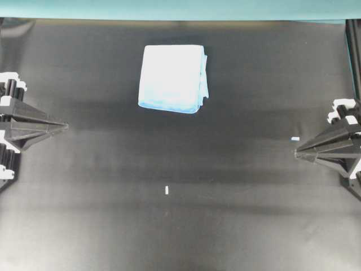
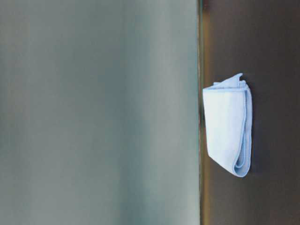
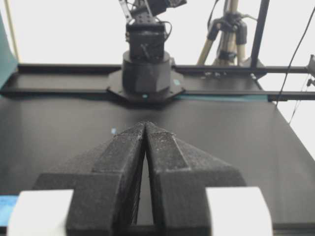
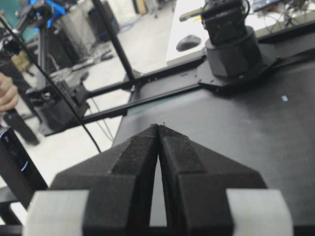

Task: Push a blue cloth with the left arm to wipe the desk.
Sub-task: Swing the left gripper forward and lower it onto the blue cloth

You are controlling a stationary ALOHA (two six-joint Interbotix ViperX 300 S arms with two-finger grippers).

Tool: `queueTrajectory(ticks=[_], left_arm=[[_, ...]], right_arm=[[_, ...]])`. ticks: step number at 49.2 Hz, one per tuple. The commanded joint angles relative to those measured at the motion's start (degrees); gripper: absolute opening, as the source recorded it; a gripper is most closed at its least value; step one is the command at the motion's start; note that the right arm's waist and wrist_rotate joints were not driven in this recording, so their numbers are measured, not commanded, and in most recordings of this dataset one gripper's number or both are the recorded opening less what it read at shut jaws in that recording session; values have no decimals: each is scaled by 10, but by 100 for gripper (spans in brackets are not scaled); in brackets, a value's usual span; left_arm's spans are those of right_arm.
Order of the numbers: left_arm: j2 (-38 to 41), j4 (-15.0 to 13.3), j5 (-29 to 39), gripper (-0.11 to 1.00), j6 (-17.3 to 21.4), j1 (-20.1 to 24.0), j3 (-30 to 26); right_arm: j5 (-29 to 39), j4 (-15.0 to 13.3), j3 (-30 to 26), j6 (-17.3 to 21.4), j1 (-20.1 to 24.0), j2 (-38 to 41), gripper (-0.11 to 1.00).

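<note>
The left gripper (image 1: 66,126) sits at the left edge of the desk (image 1: 237,226), its jaws pressed together to a point and holding nothing. In its wrist view the two black fingers (image 3: 123,162) meet tip to tip above bare tabletop.

The cloth (image 1: 172,78) lies well apart from this gripper, ahead of its tip and off to its left side, toward the teal strip (image 1: 169,8) at the far edge. It is folded into a rough square, with layered edges showing on the side nearer the right gripper (image 1: 296,152). Nothing touches it.

The right gripper rests at the opposite edge, also clenched and empty, tip pointing inward. A small white scrap (image 1: 295,138) lies just beside its tip. Another scrap (image 1: 167,190) lies between the two grippers, on the side away from the cloth.
</note>
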Motion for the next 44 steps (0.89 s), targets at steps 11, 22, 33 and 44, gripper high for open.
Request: queueTrajectory(ticks=[11,22,33,44], left_arm=[[104,24,-8,0,-4,39,-69],[217,24,-39,0,-6,105,-110],[344,24,-40,1,-11,175,-172],[474,24,-37,37,-15,220,-238]], right_arm=[[2,1,-11,1,0,8,-1],[3,1,-11,0,0,8,-1],[3,1,-11,0,0,8,-1],[3,1,-11,0,0,8,-1]])
